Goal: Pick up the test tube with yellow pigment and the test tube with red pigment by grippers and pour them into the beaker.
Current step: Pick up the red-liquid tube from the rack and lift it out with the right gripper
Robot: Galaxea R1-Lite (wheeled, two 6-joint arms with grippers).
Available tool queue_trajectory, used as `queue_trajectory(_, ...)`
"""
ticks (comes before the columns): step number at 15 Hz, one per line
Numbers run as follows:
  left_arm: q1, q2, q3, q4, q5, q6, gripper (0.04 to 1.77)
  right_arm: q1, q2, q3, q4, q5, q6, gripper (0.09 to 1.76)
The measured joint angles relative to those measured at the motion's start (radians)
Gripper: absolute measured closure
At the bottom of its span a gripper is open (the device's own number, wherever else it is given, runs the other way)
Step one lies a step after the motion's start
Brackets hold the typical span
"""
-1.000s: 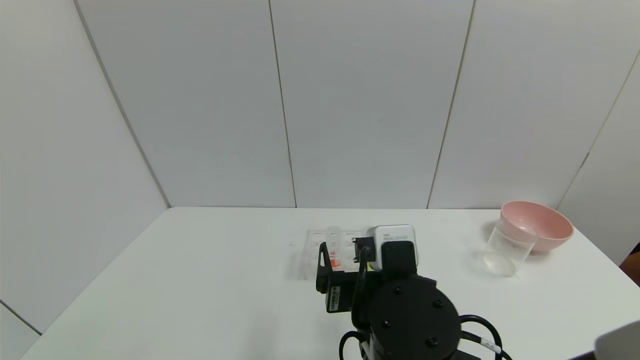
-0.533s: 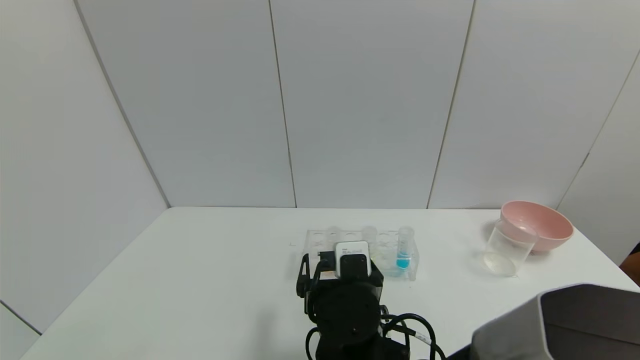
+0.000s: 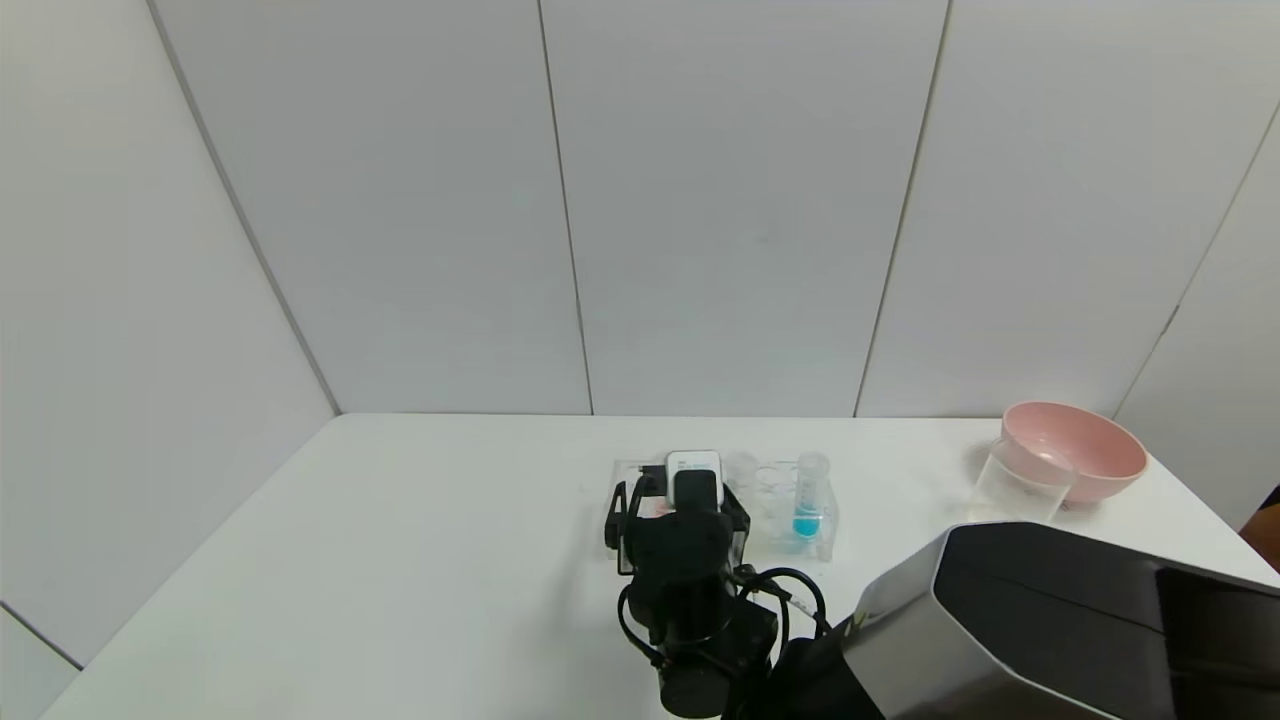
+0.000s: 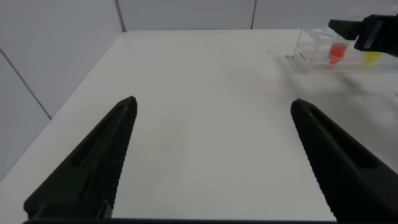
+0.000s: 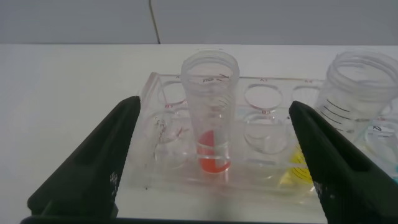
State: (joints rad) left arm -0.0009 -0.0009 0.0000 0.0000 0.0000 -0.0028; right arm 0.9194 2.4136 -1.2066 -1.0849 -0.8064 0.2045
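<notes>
Right hand (image 5: 214, 162) open, straddling red test tube (image 5: 211, 112) in rack (image 5: 261, 180), frame center; left hand (image 4: 211, 162) open over bench (image 4: 199, 93).

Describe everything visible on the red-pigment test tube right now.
The test tube with red pigment is a small clear plastic tube with a ribbed, open, uncapped mouth and faint markings near the rim. Red-orange liquid sits in its rounded bottom. It stands upright in a hole of the clear plastic tube rack, towards one end. The right gripper is open, its black fingers on either side of the tube and apart from it. In the left wrist view it shows as a red spot.
</notes>
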Motion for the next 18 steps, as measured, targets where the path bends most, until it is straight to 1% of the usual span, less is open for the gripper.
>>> queue_trajectory(2, 0.000, 0.000, 0.000, 0.000, 0.000, 0.000, 0.05, -0.011, 0.015, -0.030, 0.018, 0.039, 0.000, 0.14)
queue_trajectory(3, 0.000, 0.000, 0.000, 0.000, 0.000, 0.000, 0.05, -0.014, 0.021, -0.037, 0.020, 0.044, 0.000, 0.35)
queue_trajectory(5, 0.000, 0.000, 0.000, 0.000, 0.000, 0.000, 0.05, -0.015, 0.032, -0.055, 0.028, 0.047, -0.001, 0.68)
queue_trajectory(6, 0.000, 0.000, 0.000, 0.000, 0.000, 0.000, 0.05, -0.018, 0.037, -0.063, 0.034, 0.047, -0.001, 0.81)
queue_trajectory(8, 0.000, 0.000, 0.000, 0.000, 0.000, 0.000, 0.05, -0.020, 0.046, -0.076, 0.040, 0.046, -0.002, 1.01)
queue_trajectory(9, 0.000, 0.000, 0.000, 0.000, 0.000, 0.000, 0.05, -0.021, 0.049, -0.080, 0.041, 0.046, -0.003, 1.15)
queue_trajectory(10, 0.000, 0.000, 0.000, 0.000, 0.000, 0.000, 0.05, -0.020, 0.051, -0.083, 0.043, 0.050, -0.003, 1.35)
queue_trajectory(15, 0.000, 0.000, 0.000, 0.000, 0.000, 0.000, 0.05, -0.022, 0.051, -0.086, 0.041, 0.061, -0.007, 1.35)
queue_trajectory(18, 0.000, 0.000, 0.000, 0.000, 0.000, 0.000, 0.05, -0.022, 0.033, -0.089, 0.036, 0.063, -0.032, 1.35)
